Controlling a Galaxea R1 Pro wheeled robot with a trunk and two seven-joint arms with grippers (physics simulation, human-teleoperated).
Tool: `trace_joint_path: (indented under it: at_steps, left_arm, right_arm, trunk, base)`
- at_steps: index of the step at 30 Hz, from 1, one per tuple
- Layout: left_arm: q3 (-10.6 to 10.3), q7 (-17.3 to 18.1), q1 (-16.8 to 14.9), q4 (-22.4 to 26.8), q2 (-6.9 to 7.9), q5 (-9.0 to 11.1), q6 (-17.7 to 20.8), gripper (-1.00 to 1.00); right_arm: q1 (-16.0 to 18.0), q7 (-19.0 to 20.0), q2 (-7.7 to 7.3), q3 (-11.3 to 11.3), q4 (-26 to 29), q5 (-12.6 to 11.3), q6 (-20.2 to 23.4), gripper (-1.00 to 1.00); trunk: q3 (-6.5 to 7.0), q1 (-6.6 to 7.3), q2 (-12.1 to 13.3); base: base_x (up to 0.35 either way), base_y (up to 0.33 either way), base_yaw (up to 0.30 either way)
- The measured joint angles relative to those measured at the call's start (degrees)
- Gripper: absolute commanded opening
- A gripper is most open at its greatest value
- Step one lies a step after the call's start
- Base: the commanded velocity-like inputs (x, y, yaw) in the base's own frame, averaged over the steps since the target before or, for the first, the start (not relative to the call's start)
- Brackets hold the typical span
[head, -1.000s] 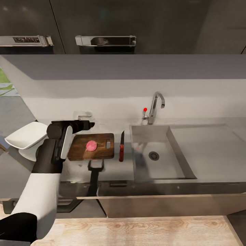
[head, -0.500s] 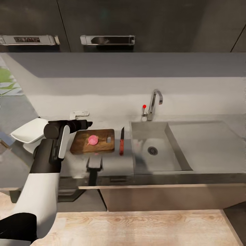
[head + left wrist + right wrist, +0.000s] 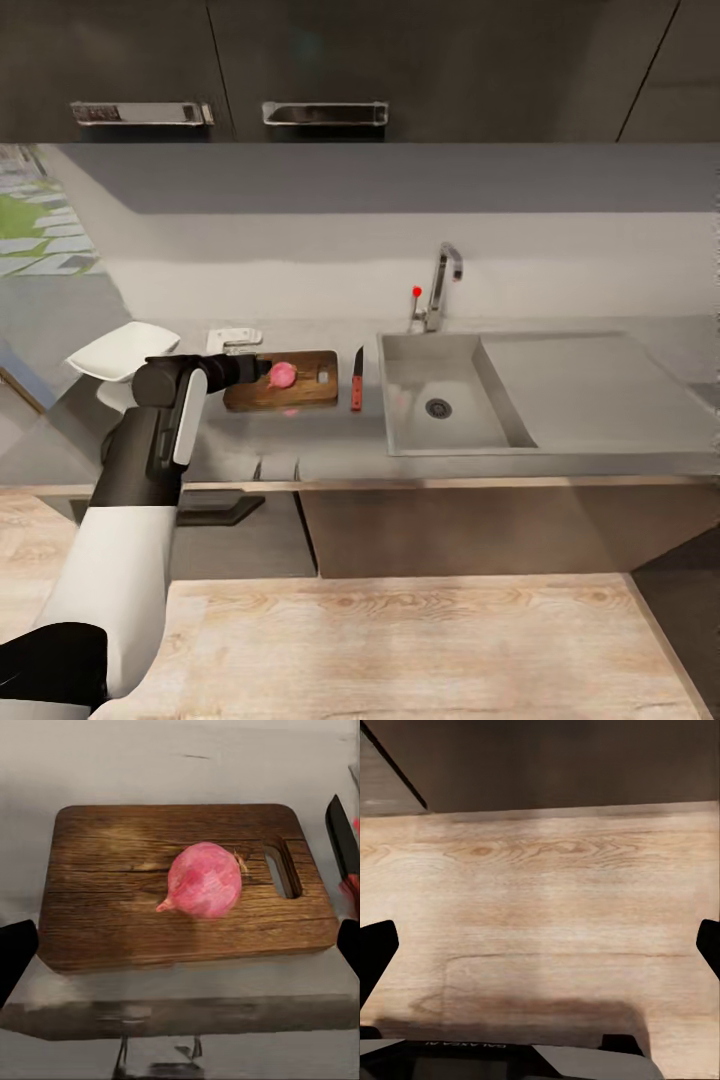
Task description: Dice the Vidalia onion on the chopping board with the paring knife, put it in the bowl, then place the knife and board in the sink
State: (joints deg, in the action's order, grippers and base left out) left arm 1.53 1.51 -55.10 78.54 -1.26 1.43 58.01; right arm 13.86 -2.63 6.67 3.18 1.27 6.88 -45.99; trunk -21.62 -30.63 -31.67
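The pink Vidalia onion (image 3: pixel 283 374) (image 3: pixel 204 880) lies on the brown chopping board (image 3: pixel 300 392) (image 3: pixel 112 907), near its handle hole. Just right of the board on the countertop (image 3: pixel 330 440) lies the red-handled paring knife (image 3: pixel 356 381); its dark blade (image 3: pixel 343 840) shows in the left wrist view. My left gripper (image 3: pixel 256 372) (image 3: pixel 180 949) hovers open at the board's left side, facing the onion without touching it. The white bowl (image 3: pixel 122 350) stands left of my arm. The grey sink (image 3: pixel 470 435) with its faucet (image 3: pixel 441 283) is to the right. My right gripper (image 3: pixel 540 949) is open over wooden floor.
A flat drainboard (image 3: pixel 590 380) extends right of the basin. Dark upper cabinets with metal handles (image 3: pixel 324 113) hang above the counter. Pale wooden floor (image 3: pixel 420 650) spreads in front of the counter.
The whole head view has pulled back, so the counter looks smaller and more floor shows. My open left gripper now lines up beside the onion in the picture.
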Motion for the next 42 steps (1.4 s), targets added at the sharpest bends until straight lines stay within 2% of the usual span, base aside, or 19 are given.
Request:
trace_joint_path:
  at_steps: [29,38,39,42]
  left_arm:
    - [-0.1,0.1,0.0,-8.1,-0.37,0.0,-0.4,1.00]
    - [-0.1,0.4,0.0,-15.7,-0.37,-0.1,-0.9,1.00]
    - [0.0,0.5,0.0,-18.5,-0.36,-0.2,-2.4,1.00]
    - [-0.1,0.5,0.0,-22.3,-0.37,-0.2,-6.0,1.00]
  right_arm:
    - [0.0,0.2,-0.26,0.0,0.0,0.0,-0.1,1.00]
    - [0.0,0.2,-0.25,0.0,0.0,0.0,0.0,1.00]
    - [0.0,0.2,-0.26,0.0,0.0,0.0,0.0,1.00]
    - [0.0,0.1,-0.26,0.0,0.0,0.0,0.0,1.00]
  trunk:
    - [0.01,0.00,0.0]
    - [0.00,0.03,0.0]
    - [0.00,0.03,0.0]
    - [0.00,0.03,0.0]
  base:
    - [-0.333,0.000,0.000]
    - [-0.161,0.000,0.000]
    - [-0.015,0.000,0.000]
    - [-0.007,0.000,0.000]
